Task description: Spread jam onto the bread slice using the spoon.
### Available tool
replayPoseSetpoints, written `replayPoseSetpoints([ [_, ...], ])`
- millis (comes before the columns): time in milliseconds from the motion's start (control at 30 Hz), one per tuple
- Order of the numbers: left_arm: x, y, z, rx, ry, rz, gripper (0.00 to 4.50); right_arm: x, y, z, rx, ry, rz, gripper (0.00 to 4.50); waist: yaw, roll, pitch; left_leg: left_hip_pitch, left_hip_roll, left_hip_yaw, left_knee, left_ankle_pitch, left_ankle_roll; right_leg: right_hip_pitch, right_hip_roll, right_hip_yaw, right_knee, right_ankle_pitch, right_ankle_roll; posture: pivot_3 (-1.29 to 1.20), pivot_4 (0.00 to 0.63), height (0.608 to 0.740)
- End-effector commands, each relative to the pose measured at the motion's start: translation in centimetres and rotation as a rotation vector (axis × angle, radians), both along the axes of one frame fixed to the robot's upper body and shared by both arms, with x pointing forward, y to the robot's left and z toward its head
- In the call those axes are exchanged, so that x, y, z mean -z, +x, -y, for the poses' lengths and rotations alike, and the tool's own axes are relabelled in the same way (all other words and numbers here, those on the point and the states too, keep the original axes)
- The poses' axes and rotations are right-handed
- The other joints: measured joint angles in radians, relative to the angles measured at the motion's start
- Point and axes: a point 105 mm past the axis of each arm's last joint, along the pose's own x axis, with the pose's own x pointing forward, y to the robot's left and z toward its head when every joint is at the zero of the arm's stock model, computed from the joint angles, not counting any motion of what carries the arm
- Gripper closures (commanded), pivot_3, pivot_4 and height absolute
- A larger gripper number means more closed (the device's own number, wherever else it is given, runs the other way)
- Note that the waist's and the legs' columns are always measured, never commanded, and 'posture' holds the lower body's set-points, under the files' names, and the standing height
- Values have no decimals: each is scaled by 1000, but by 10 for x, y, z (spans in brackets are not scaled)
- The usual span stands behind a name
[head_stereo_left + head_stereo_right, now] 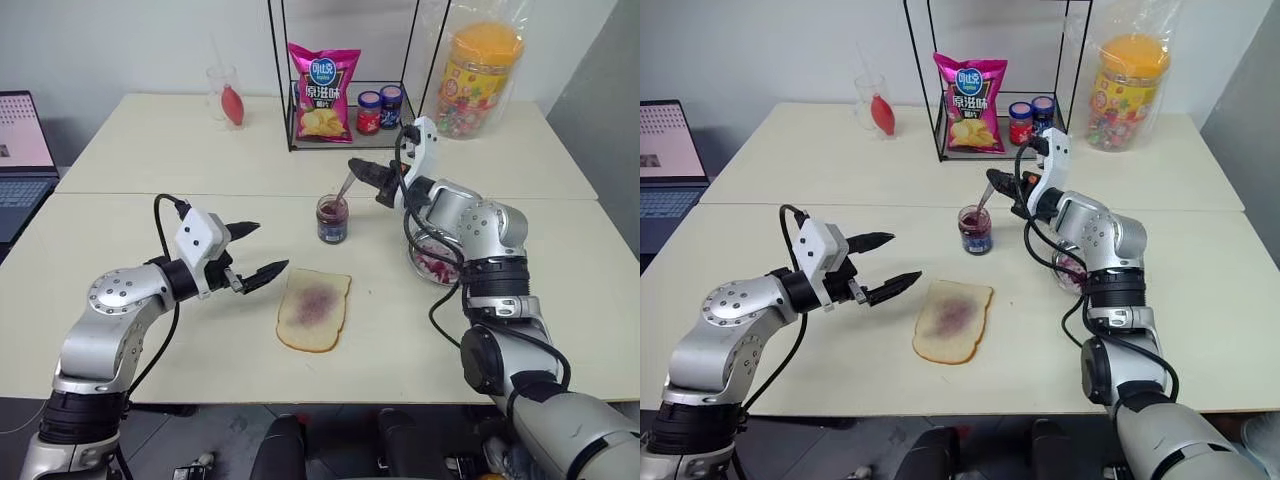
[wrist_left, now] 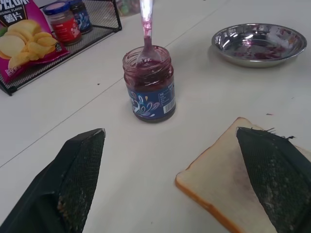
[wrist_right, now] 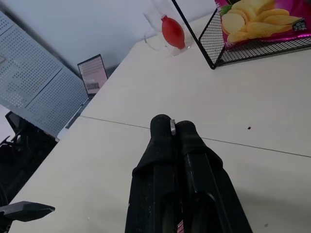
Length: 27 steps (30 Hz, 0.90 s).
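Left end effector [image 1: 258, 251] hangs spread wide over the worktop [image 1: 120, 230], just left of the bread [image 1: 314, 310]. That slice lies flat near the front edge, white with a tan crust and a faint purple stain in its middle. Behind it, toward mid-worktop, stands the jar [image 1: 332, 218], dark glossy jam [image 2: 148, 68] smearing its glass. The spoon [image 1: 343, 187] slants into its mouth, bowl down in the jam, handle pinched by the right end effector [image 1: 355, 167], fingers pressed together on it.
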Motion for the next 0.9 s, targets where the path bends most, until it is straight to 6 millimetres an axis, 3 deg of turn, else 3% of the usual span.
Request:
replayPoseSetpoints([
  [33,-9,0,3,17,4,45,0,-23,-3,-4,-25,63,30,4453,0,0,0,0,0,0,0,0,0,0,0,0,0,0,0,0,150,740],
  [900,-14,2,11,31,1,58,0,-22,5,8,39,167,-58,4453,-1,0,0,-1,0,0,0,0,0,0,0,0,0,0,0,0,150,740],
])
